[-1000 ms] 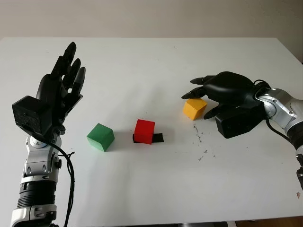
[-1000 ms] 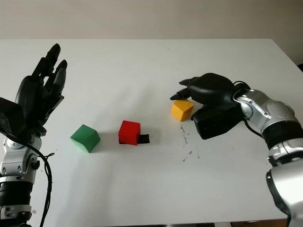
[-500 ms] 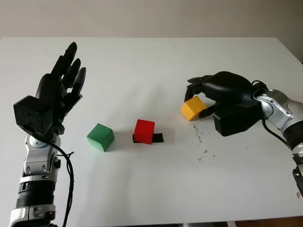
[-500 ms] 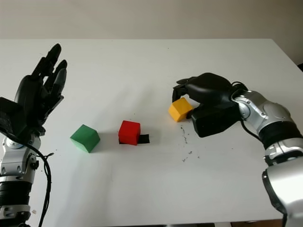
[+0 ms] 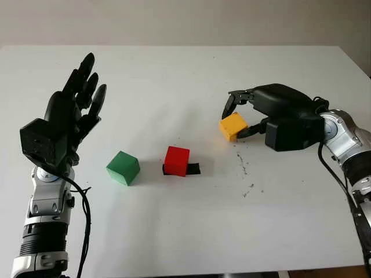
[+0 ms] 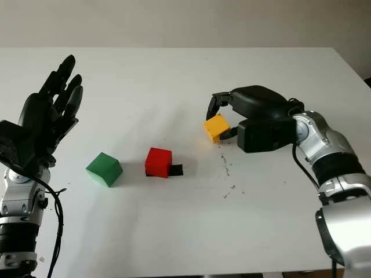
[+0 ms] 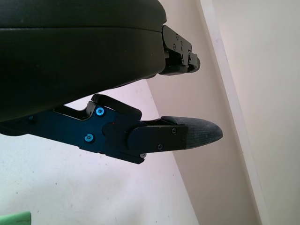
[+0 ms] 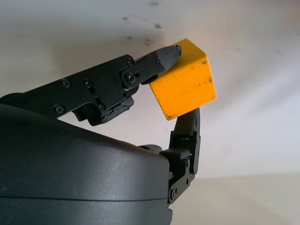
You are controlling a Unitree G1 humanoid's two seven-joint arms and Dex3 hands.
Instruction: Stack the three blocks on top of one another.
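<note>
My right hand [image 5: 239, 116] is shut on the yellow block [image 5: 233, 125], pinching it between fingers and thumb and holding it tilted just above the table, right of centre. In the right wrist view the yellow block [image 8: 183, 87] sits between two fingertips [image 8: 165, 55]. The red block [image 5: 176, 160] stands near the table's middle, on a small black marker [image 5: 193, 169]. The green block [image 5: 123, 168] lies to its left. My left hand [image 5: 69, 119] is open, raised upright at the left, apart from every block.
The white table [image 5: 185, 231] reaches a far edge against a beige wall. Small dark specks [image 5: 246, 188] mark the surface below the yellow block. A black cable [image 5: 86, 220] hangs along my left forearm.
My right hand closed around the yellow block, lifted it off the table and shifted it slightly left. The left hand stayed raised in place.
</note>
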